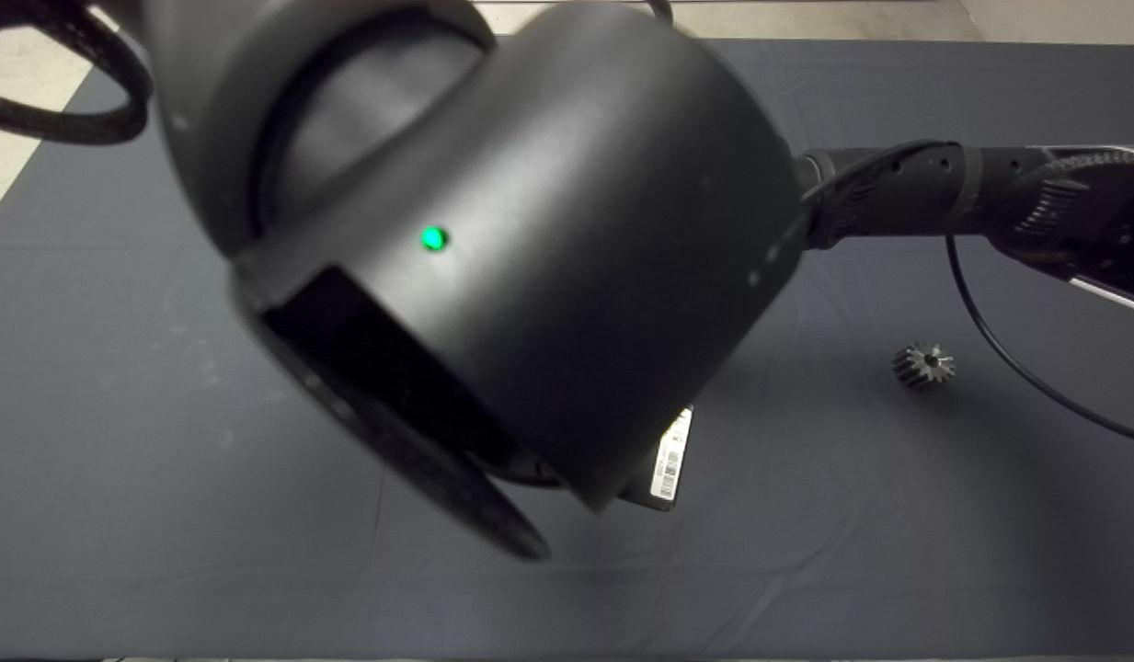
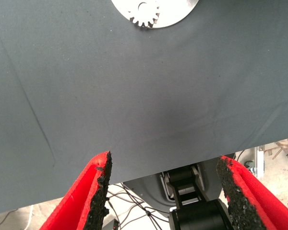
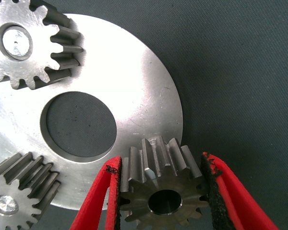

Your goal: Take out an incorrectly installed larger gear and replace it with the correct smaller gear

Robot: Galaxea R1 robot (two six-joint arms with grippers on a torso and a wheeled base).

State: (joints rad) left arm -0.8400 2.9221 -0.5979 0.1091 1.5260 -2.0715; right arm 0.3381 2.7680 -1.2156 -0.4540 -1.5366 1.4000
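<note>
Smaller gear (image 3: 162,189) pinched in right claw (image 3: 162,191), over plate (image 3: 149,96)

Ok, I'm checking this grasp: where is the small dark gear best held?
By its toothed rim, from the sides, as the right gripper holds the smaller gear now: pads on opposite teeth probably keep the centre hole free. Left gripper idles open.

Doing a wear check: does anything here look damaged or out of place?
The left tool's black pads look ragged and crumbling. The larger gear lies loose on the mat, tipped on its side.
</note>
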